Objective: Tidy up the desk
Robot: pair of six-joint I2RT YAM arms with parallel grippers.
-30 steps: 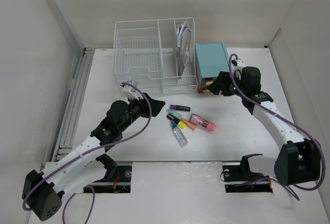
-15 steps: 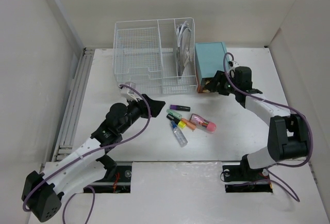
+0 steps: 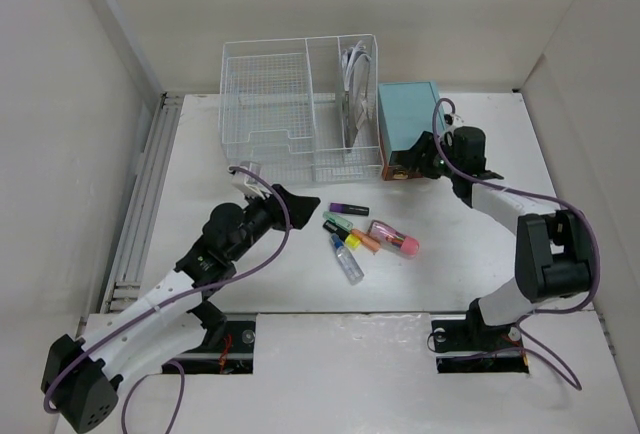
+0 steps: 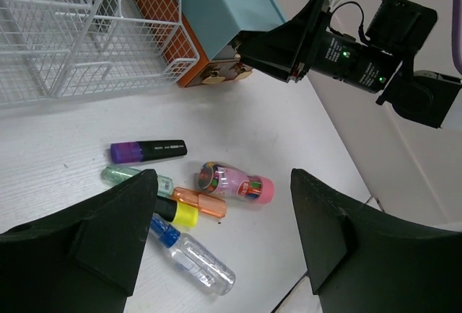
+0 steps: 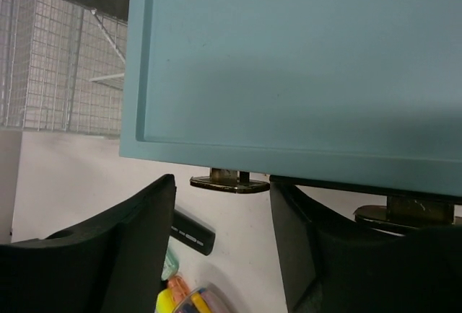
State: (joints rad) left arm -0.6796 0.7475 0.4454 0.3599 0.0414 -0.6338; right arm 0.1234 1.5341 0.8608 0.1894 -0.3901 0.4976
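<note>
Over the last second the right arm has folded in, bringing its end effector point(image 5: 224, 205) against the front of the teal box point(image 3: 408, 119). Its jaws are spread around a small brass handle point(image 5: 229, 182) and narrowing, not yet pinching it, so a drawer pull looks next. The left end effector point(image 3: 297, 197) has spread wider and hangs empty over the loose items. The matte white desk point(image 3: 470, 254) carries a purple marker point(image 4: 148, 151), an orange highlighter point(image 4: 206, 203), a pink plastic tube point(image 4: 234, 182) and a clear little bottle point(image 4: 195, 255), all cylindrical. The wire basket point(image 3: 270, 104) stands at the far side.
</note>
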